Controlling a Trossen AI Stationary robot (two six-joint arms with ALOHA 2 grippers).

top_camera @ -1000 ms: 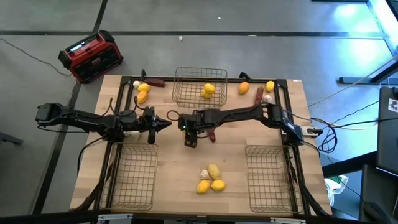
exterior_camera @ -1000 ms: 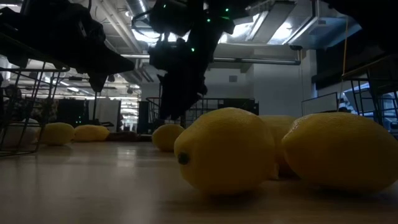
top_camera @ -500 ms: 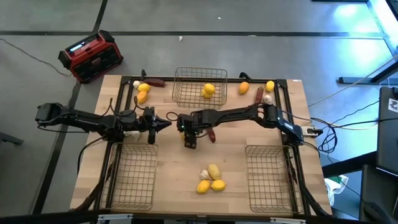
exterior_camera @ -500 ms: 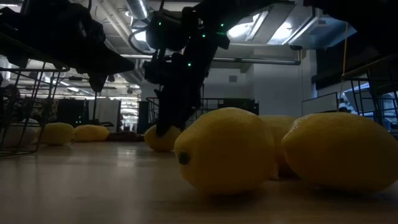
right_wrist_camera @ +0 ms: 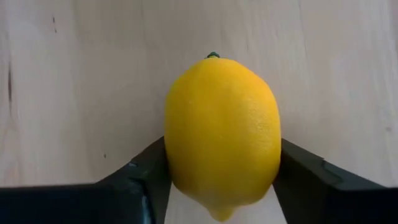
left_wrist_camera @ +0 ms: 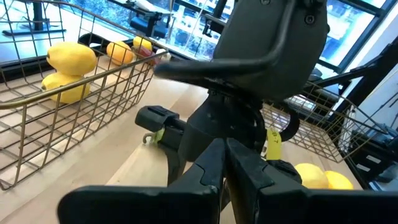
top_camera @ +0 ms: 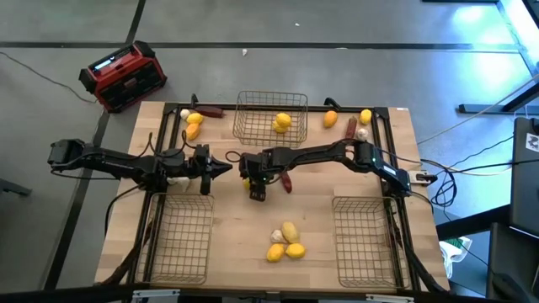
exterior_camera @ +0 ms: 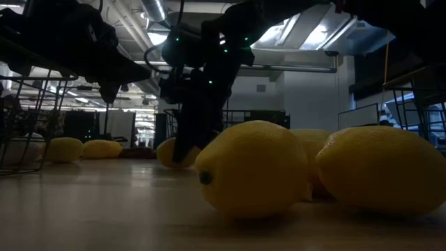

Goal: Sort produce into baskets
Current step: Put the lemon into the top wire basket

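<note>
A yellow lemon [right_wrist_camera: 221,134] lies on the wooden table near its middle, with my right gripper [top_camera: 255,187] shut on it from above; in the low view the lemon [exterior_camera: 169,153] shows beside the dark fingers. My left gripper [top_camera: 227,165] hovers shut to the left of it, holding nothing. Three wire baskets stand on the table: far middle [top_camera: 253,126] with lemons [top_camera: 282,123] inside, near left [top_camera: 178,238], and near right [top_camera: 364,240]. My right gripper pinches the lemon between its two fingers, one on each long side [right_wrist_camera: 270,155] at about mid-length. The fingers [right_wrist_camera: 146,171] slant down from above and from the table's right. The lemon's underside rests on the table [exterior_camera: 171,166], its stem end pointing away from the wrist.
A dark red chili [top_camera: 286,179] lies just right of my right gripper. A pile of lemons and garlic [top_camera: 286,241] sits near the front. More produce lies at the far left [top_camera: 194,124] and far right [top_camera: 358,124]. A red-and-black box [top_camera: 125,76] stands on the floor.
My right gripper has come down and a little toward the table's left edge, from above the lemon to around it. In the low view the lemon has slid slightly along the table with the fingers.
</note>
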